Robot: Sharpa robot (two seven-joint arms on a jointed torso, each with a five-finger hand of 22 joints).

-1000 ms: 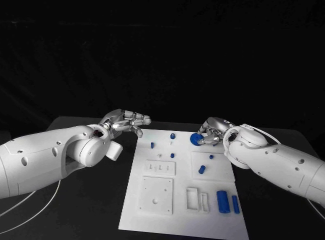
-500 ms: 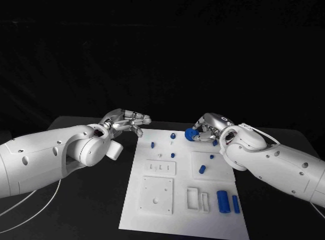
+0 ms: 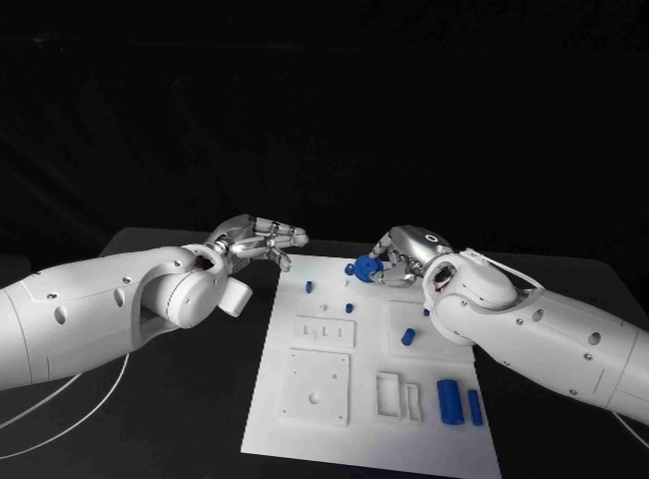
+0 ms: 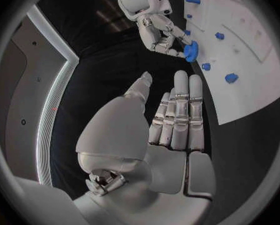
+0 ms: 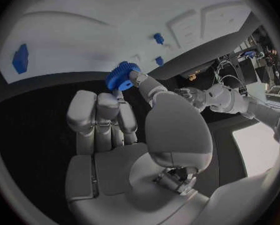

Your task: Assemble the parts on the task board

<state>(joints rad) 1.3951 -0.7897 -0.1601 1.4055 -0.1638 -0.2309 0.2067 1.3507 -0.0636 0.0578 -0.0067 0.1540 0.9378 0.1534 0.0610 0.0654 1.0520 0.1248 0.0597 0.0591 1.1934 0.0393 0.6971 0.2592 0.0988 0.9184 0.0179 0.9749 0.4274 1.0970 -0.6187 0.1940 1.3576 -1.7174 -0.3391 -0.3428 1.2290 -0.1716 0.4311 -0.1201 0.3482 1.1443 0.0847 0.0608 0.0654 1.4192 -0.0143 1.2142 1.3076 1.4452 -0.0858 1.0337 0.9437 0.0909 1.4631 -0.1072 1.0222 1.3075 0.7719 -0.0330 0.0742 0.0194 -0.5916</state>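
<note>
Just below and right of the centre of the head view, my right robot hand (image 3: 399,257) pinches a small blue toothed gear (image 3: 363,266) at its fingertips, over the top edge of the white rectangular task board (image 3: 356,419). My left robot hand (image 3: 257,240), left of that edge, is empty with fingers apart.

Dark, matte table (image 3: 167,399) under it all, its far edge a straight line against a black backdrop (image 3: 324,110). Over by the table's left edge, a thin white cable (image 3: 87,399) loops across the dark top. Beyond the table there's a pale, glowing strip (image 4: 52,115) curving up a grey wall.
</note>
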